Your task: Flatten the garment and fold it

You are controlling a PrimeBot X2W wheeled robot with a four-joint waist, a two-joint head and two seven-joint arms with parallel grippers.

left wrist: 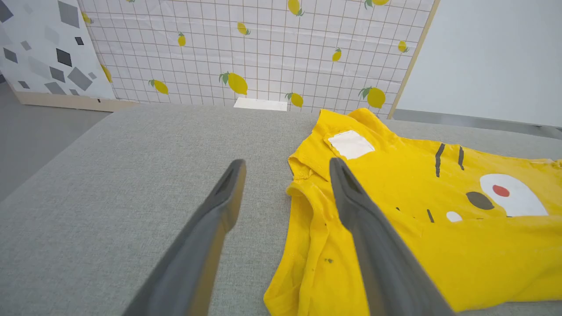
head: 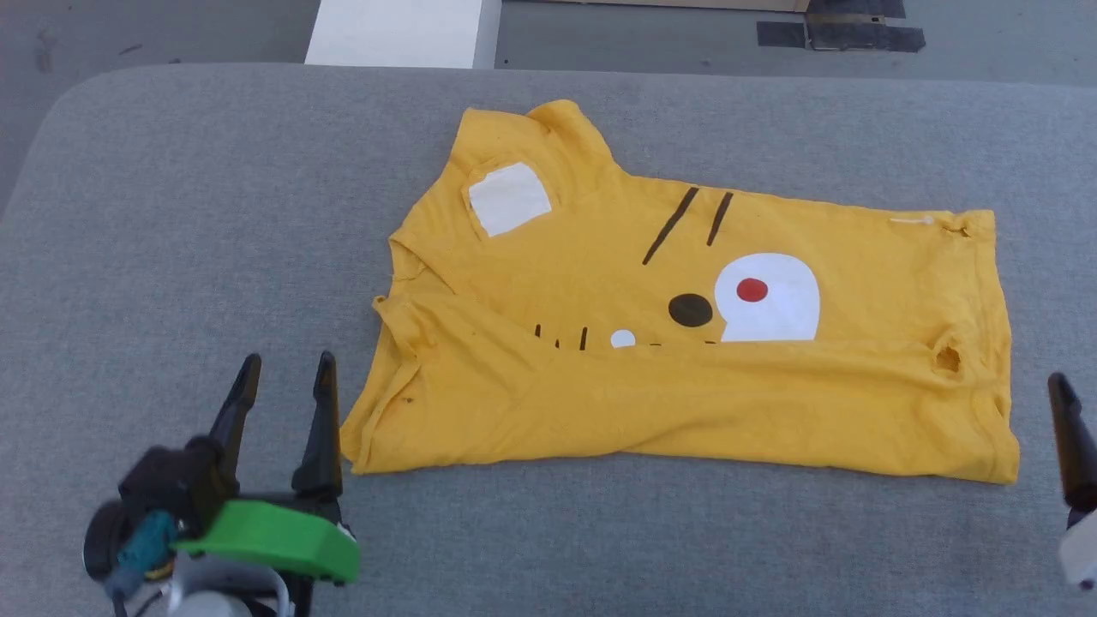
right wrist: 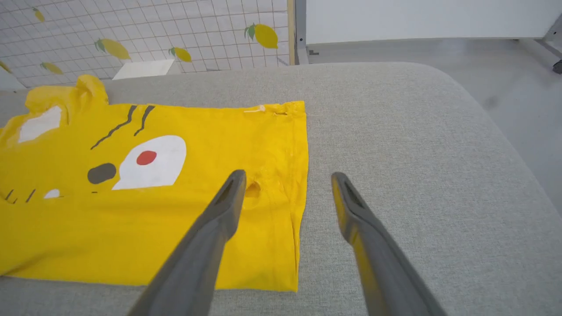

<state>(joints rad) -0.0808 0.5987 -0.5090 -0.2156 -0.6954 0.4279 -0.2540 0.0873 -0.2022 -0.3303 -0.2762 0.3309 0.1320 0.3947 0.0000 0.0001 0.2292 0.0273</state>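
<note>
Grey woven cloth covered the counter [head: 171, 214], a padded top with rounded corners, and beyond its far edge lay a grey floor with a white block [head: 398, 32] and some dark tape patches [head: 840, 32]. In the left wrist view a grid-patterned panel printed with lemons [left wrist: 263, 52] stood behind the counter, with a panel of grey geometric shapes [left wrist: 44, 48] next to it.

The garment [head: 686, 403] lay near the middle of the counter, its neck and sleeve end toward the robot's left and its hem toward the right. Its near half was folded up over the front, hiding the lower part of the print. Above the fold showed two dark stripes [head: 686, 224], a white muzzle shape [head: 767, 300] with a red spot [head: 752, 290], a dark oval [head: 690, 310] and a white patch [head: 508, 199] on the raised sleeve. A small hole [head: 947, 358] sat close to the hem.

The left pincer [head: 287, 360] stood wide apart just beside the garment's near left corner, holding nothing; whether its inner finger [left wrist: 351, 206] touched the cloth I could not tell. The right pincer [right wrist: 288, 174] was also spread wide and empty. In its wrist view one finger [right wrist: 224, 210] lay over the hem beside the hole and the other over bare counter.
</note>
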